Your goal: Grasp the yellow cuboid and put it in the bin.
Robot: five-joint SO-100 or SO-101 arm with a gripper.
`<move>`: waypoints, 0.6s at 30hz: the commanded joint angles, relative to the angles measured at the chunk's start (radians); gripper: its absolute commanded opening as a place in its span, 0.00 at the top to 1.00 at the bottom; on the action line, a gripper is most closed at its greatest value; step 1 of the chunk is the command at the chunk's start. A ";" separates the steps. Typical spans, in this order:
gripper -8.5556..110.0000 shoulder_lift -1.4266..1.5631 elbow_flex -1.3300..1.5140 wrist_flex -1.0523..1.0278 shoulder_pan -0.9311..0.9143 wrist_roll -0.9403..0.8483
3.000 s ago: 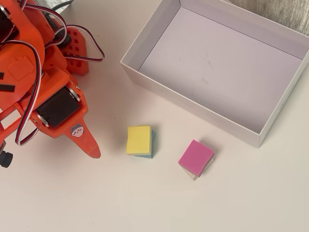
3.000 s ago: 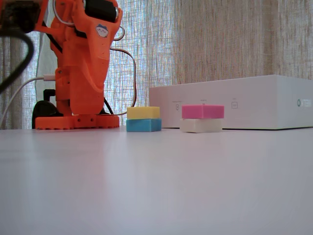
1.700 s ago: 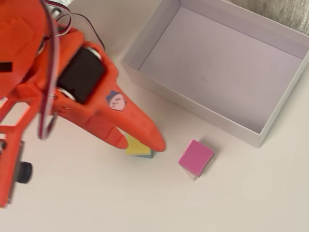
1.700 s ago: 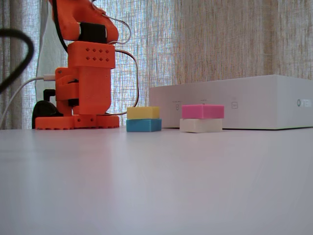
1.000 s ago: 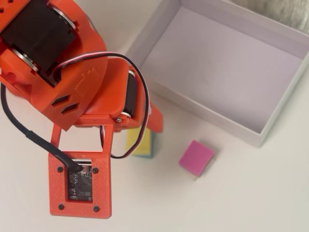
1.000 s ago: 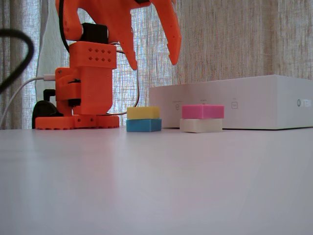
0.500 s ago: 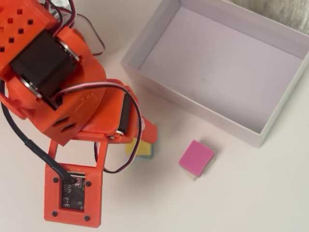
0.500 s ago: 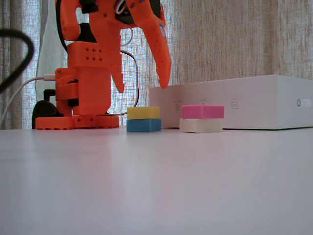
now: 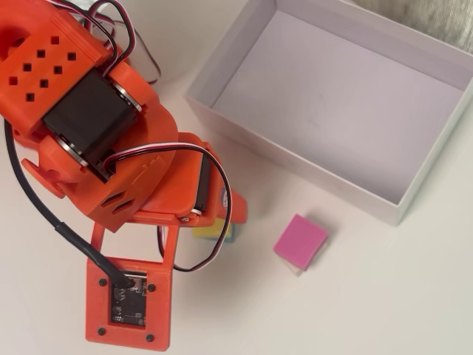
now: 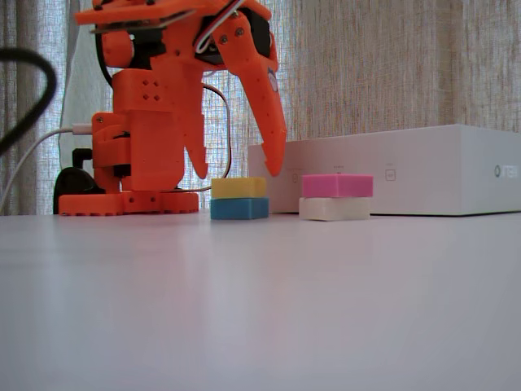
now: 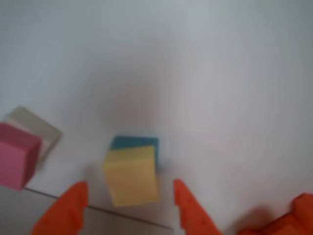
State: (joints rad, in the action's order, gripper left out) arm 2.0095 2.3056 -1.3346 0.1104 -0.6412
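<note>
Fingers (image 10: 240, 174) spread wide, holding nothing, hanging w/ tips just above the yellow cuboid (image 10: 238, 187); wrist view shows the cuboid (image 11: 130, 175) centred between the two orange tips. It sits stacked on a blue block (image 10: 239, 208), just in front of the bin (image 10: 391, 169) on the worktop (image 10: 260, 309), rotated a bit off the blue one's outline per wrist view. Step in hand, imo: descend + pinch. Drop straight down so pads land on the yellow's side faces only. It's thin, so going too low means catching the blue too or shoving the stack. Yellow looks skewed vs the finger line, so a small wrist roll to square up before closing would help. Lift vertically before swinging over the low bin wall (image 9: 292, 166). Pink block (image 10: 338, 185) on a whitish block (image 10: 334, 208) is near on the right, apart from the stack, so keep the outer finger clear. Materials: blocks look matte, foam-like, soft-edged flat squares; prob compress a bit, so gentle squeeze. Bin is white card, shallow rectangle, smooth pale floor, empty. Worktop smooth, white, slightly glossy.
</note>
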 commanded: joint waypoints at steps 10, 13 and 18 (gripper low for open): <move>0.79 0.011 0.028 0.049 0.015 -0.002; 0.79 0.020 0.028 0.054 0.017 -0.002; 0.79 0.011 0.029 0.063 0.018 -0.002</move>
State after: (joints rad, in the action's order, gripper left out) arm 2.0080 2.3378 -1.2839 0.1243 -0.6412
